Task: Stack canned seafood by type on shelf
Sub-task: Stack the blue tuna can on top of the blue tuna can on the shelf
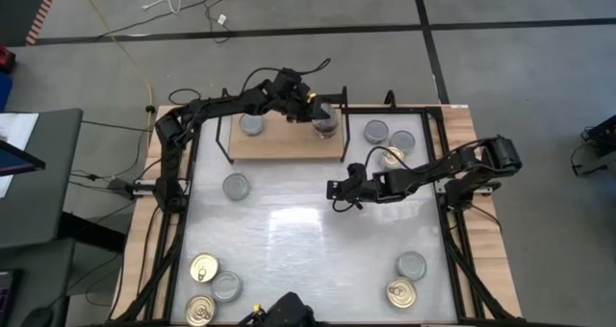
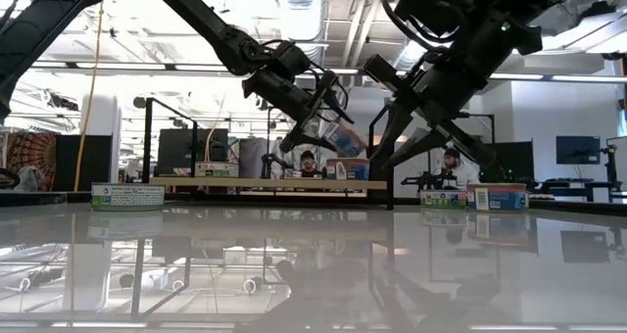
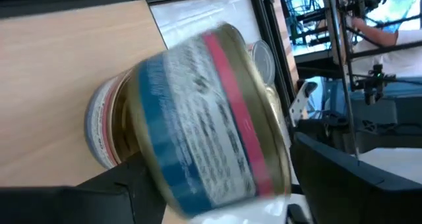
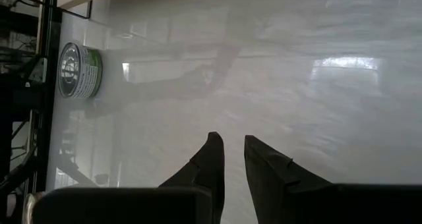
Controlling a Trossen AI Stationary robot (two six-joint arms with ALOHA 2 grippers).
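Wooden shelf [image 1: 279, 141], high view: left gripper [image 1: 323, 115] over its right end at blue-and-red-labelled can [image 1: 325, 125]; grey-topped can [image 1: 251, 124] on its left part.
Low view: that can [image 2: 343, 140] tilted above shelf [image 2: 265, 183].
Left wrist view: can [image 3: 204, 118] between spread fingers, over another can [image 3: 105, 128].
Right wrist view: right gripper [image 4: 232, 159] empty, fingers nearly together, above white table [image 4: 297, 92].

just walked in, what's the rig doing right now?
It's sorting tins onto the shelf. The left tool is over the shelf's right end with a blue-and-red labelled can between its fingers, tilted above another can already on the board. A grey-topped can sits further left on the shelf. The right tool hangs empty over the middle of the white tabletop. More tins are scattered around the table.
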